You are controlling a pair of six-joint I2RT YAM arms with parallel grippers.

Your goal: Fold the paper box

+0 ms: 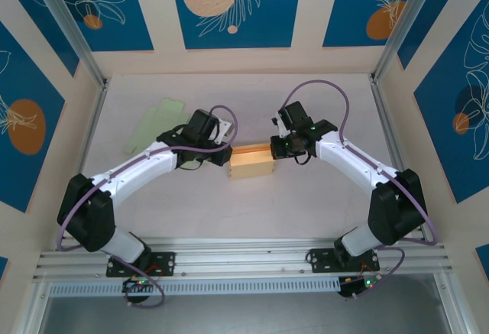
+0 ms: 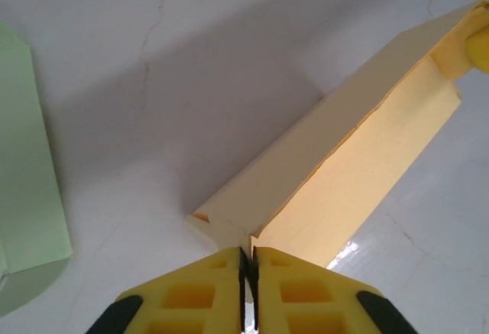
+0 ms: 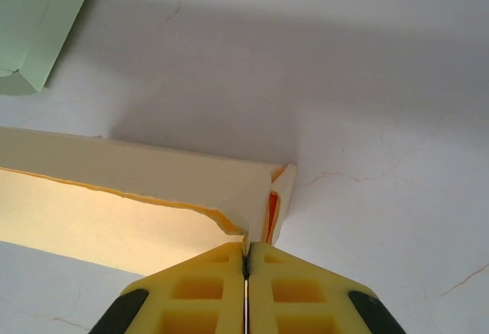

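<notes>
The pale yellow paper box (image 1: 250,164) is held up above the white table between my two arms, partly folded into a long shape. My left gripper (image 1: 227,153) sits at its left end. In the left wrist view the box (image 2: 359,166) stretches away up and to the right, and my left gripper (image 2: 249,256) is part open around a small end flap. My right gripper (image 1: 273,149) is at the box's right end. In the right wrist view my right gripper (image 3: 246,248) is shut on the corner of the box (image 3: 137,189), where an end flap stands beside the wall.
A flat light green paper sheet (image 1: 157,124) lies at the back left of the table, and its edge shows as green paper (image 2: 27,173) and as green paper (image 3: 38,13) in the wrist views. Metal frame posts and patterned walls enclose the table.
</notes>
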